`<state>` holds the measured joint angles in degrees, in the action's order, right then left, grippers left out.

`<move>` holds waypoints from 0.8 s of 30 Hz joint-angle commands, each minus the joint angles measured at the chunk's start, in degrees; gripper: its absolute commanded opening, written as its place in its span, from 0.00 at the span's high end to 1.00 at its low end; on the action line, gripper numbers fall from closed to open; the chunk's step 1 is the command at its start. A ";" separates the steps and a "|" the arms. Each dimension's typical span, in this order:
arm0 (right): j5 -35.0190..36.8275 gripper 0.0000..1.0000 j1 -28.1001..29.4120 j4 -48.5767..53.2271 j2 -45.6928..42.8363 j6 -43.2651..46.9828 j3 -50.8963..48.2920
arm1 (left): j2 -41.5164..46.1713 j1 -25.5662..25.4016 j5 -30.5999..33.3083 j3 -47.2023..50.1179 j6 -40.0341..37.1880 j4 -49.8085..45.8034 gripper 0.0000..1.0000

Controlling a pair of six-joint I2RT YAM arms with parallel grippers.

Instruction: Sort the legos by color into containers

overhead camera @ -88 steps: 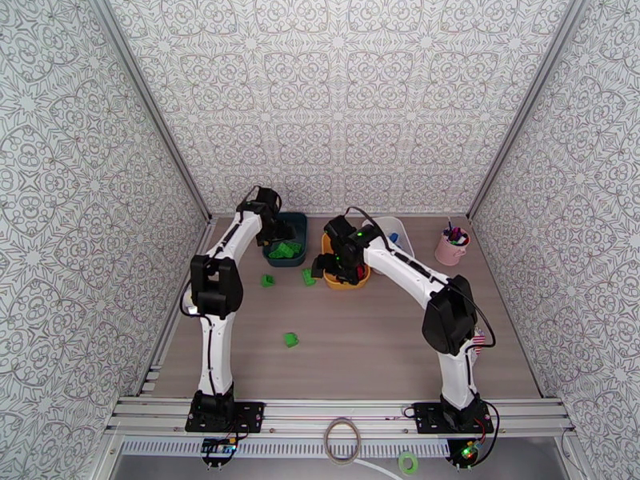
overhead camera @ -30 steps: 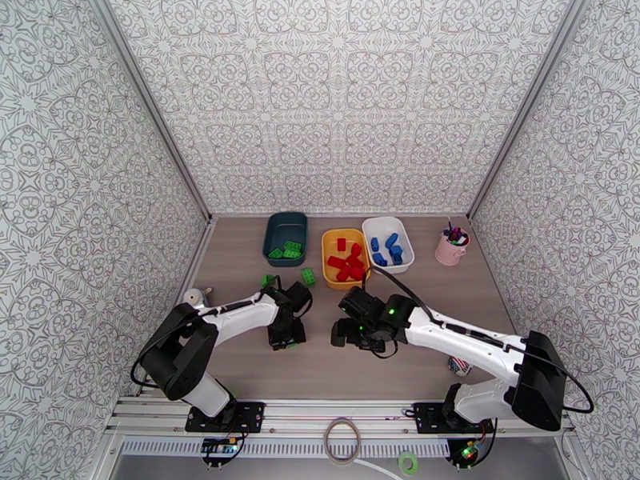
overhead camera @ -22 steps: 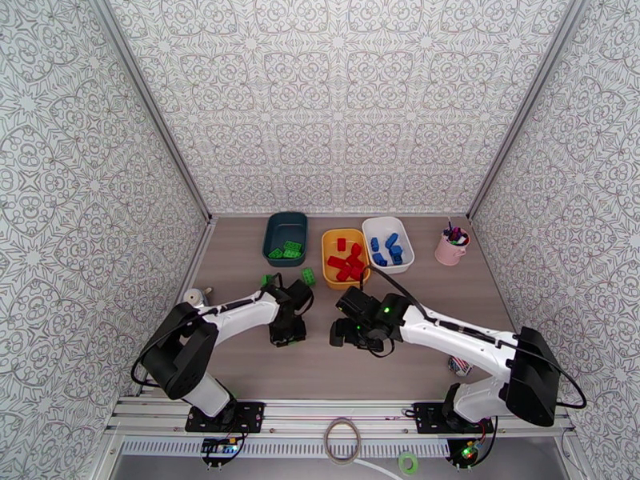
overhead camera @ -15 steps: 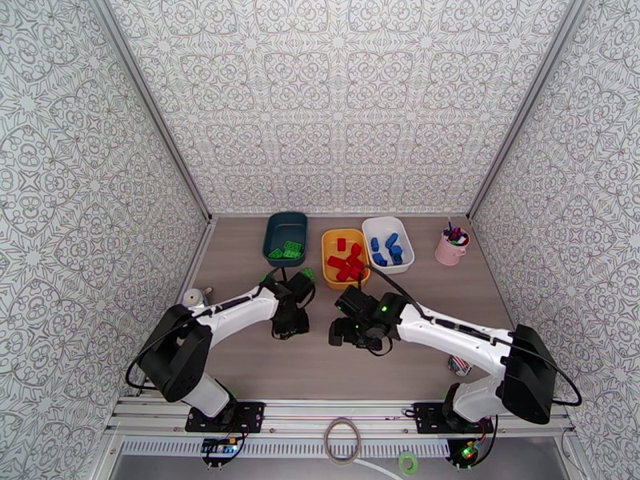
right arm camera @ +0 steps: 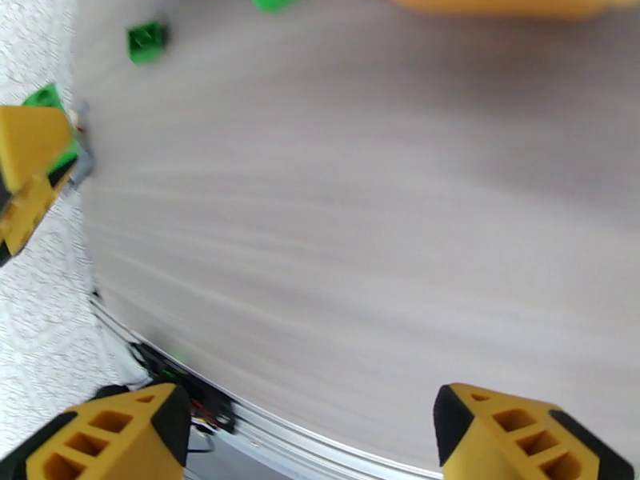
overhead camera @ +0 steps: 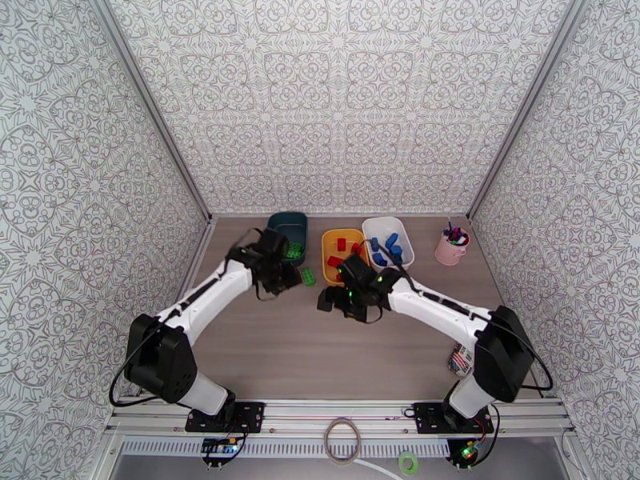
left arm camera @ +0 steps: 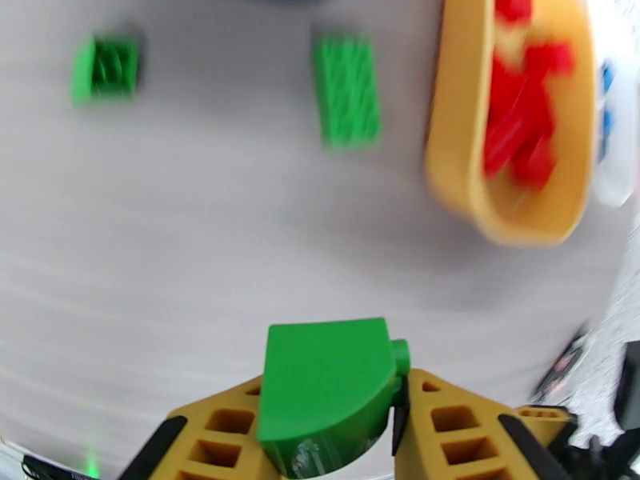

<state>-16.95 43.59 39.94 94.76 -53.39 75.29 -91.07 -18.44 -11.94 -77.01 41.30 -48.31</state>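
Observation:
My left gripper [left arm camera: 328, 391] is shut on a green lego [left arm camera: 324, 398], held above the table. In the top view the left gripper [overhead camera: 272, 271] hovers just in front of the dark teal container [overhead camera: 282, 223], which holds green legos [overhead camera: 295, 250]. Two more green legos [left arm camera: 348, 102] [left arm camera: 104, 67] lie on the table; the first also appears from above [overhead camera: 307, 275]. The yellow container [overhead camera: 330, 270] holds red legos [left arm camera: 520, 114], the white container [overhead camera: 400, 234] blue ones. My right gripper [right arm camera: 316, 430] is open with nothing between its fingers, in front of the yellow container [overhead camera: 334, 298].
A pink cup with pens [overhead camera: 452, 246] stands at the back right. A flag-patterned packet [overhead camera: 459, 358] lies by the right arm's base. Patterned walls close in the table on three sides, and a metal rail [overhead camera: 344, 410] runs along the near edge.
My left gripper closed on a green lego at mid-table and carried it back toward the teal container. My right arm swung back toward the yellow container, still open.

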 commanded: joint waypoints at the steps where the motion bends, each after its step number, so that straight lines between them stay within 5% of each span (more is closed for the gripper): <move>1: -2.99 0.16 -2.28 0.88 1.87 2.96 4.77 | -5.73 3.85 -4.30 -6.83 -3.16 0.78 0.66; 11: -3.28 0.15 -7.92 3.72 3.50 5.12 7.17 | -24.18 10.89 -3.68 -28.59 -6.63 -2.87 0.66; 19: -2.57 0.16 -10.19 6.02 5.16 6.36 8.77 | -34.83 11.49 -2.58 -40.89 -10.13 -7.13 0.62; 24: -1.95 0.16 -10.41 7.93 7.00 7.63 11.67 | -36.19 11.01 -2.64 -41.90 -11.62 -6.71 0.42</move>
<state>-19.57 33.45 45.71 100.47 -47.48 83.64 -126.61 -7.09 -14.96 -116.99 31.81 -52.99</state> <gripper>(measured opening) 0.844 0.544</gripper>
